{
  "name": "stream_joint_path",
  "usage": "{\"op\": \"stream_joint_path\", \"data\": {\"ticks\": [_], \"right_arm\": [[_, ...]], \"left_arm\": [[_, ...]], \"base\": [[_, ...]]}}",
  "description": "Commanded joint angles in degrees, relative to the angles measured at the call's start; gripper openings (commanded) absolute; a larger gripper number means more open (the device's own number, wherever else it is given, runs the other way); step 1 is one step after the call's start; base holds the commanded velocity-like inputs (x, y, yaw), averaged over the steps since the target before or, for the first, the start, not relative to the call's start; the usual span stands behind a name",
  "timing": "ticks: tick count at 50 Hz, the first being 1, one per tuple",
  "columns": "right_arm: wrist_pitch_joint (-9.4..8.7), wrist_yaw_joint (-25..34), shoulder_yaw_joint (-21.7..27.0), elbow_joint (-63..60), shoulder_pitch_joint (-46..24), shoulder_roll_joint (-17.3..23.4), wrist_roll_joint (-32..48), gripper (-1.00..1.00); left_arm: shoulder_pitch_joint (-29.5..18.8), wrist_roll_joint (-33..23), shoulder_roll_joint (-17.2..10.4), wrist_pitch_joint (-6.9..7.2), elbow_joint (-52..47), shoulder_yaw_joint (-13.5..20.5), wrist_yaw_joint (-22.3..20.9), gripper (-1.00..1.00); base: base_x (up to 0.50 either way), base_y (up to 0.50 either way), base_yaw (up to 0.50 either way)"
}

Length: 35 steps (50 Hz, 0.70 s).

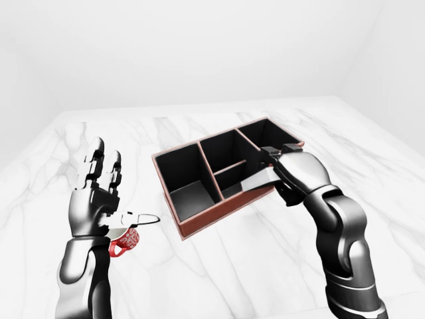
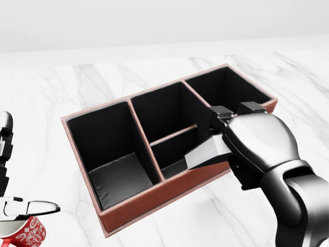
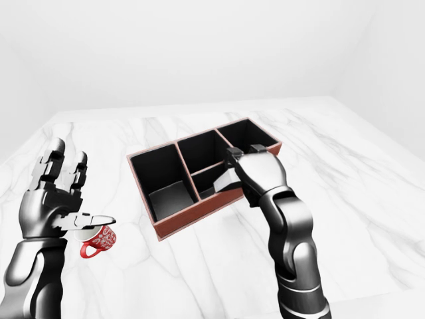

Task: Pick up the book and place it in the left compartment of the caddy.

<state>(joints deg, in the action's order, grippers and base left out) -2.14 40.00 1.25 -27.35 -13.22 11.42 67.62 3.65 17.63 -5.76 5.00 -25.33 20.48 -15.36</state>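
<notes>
My left hand stands raised at the left of the left-eye view, its fingers spread apart and pointing up, holding nothing. Just below its thumb sits a red patterned mug on the white marble bench; it has no part in this job and I leave it alone.

Moving right, the caddy lies at an angle on the bench, a reddish-brown box with black lining. Its left compartment, the large one nearest the mug side, is empty: I see only its dark floor. The middle section, split by a low divider, and the right compartment hold nothing either.

Further right, my right hand hangs over the caddy's near wall, by the middle section. Its fingers are closed round the book, a small dark volume whose pale page edge shows below my knuckles. The book is tilted, one end sloping down toward the lower middle pocket, and it is clear of the bench.

So, as I judge it, the pick-up is done and the carry is partly made. What remains is the larger share of the placing: the book is above the wrong section, so I must bring it across the partition to the left compartment, lower it inside, and let go.
</notes>
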Motion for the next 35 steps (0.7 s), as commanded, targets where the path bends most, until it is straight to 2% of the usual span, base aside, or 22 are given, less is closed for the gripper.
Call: {"op": "stream_joint_path", "data": {"ticks": [1, 7, 12, 17, 22, 26, 30, 31, 35], "right_arm": [[-2.86, 0.0, -7.1, -7.7, -0.8, 3.8, -2.5, -1.00], [-2.86, 0.0, -14.4, -12.7, -2.0, 9.9, -5.2, -1.00], [-2.86, 0.0, -18.3, -14.9, -4.1, 13.2, -6.5, -1.00], [-2.86, 0.0, -21.4, -15.4, -7.4, 14.0, -7.3, -1.00], [-2.86, 0.0, -22.6, -14.0, -12.0, 12.7, -7.5, -1.00], [-2.86, 0.0, -22.6, -12.2, -15.6, 9.9, -6.9, -1.00], [-2.86, 0.0, -18.7, -7.4, -18.6, 1.5, -3.2, -1.00], [-2.86, 0.0, -16.7, -5.8, -19.6, -3.0, -0.9, -1.00], [-2.86, 0.0, -12.0, -0.9, -22.3, -11.8, 2.6, -1.00]], "left_arm": [[0.4, 0.0, 0.2, 0.00, 0.0, 0.1, -0.2, 1.00], [0.5, 0.0, 0.3, 0.00, 0.6, 0.0, -0.4, 1.00], [0.6, 0.2, 0.3, 0.00, 0.7, 0.1, -0.5, 1.00], [0.8, 0.5, 0.2, 0.00, 0.7, 0.5, -0.7, 1.00], [0.8, 0.8, 0.2, 0.00, 0.5, 0.8, -0.8, 1.00], [0.8, 0.9, 0.2, 0.00, 0.8, 0.9, -0.8, 1.00], [0.9, 0.9, 0.2, 0.00, 1.1, 1.0, -1.0, 1.00], [0.8, 1.1, 0.1, 0.00, 1.1, 1.2, -1.0, 1.00], [0.8, 1.2, 0.0, 0.00, 1.0, 1.3, -0.9, 1.00]], "base": [[0.00, 0.00, 0.00], [0.00, 0.00, 0.00], [0.00, 0.00, 0.00], [0.00, 0.00, 0.00], [0.00, 0.00, 0.00], [0.00, 0.00, 0.00], [0.00, 0.00, 0.00], [0.00, 0.00, 0.00], [0.00, 0.00, 0.00]]}}
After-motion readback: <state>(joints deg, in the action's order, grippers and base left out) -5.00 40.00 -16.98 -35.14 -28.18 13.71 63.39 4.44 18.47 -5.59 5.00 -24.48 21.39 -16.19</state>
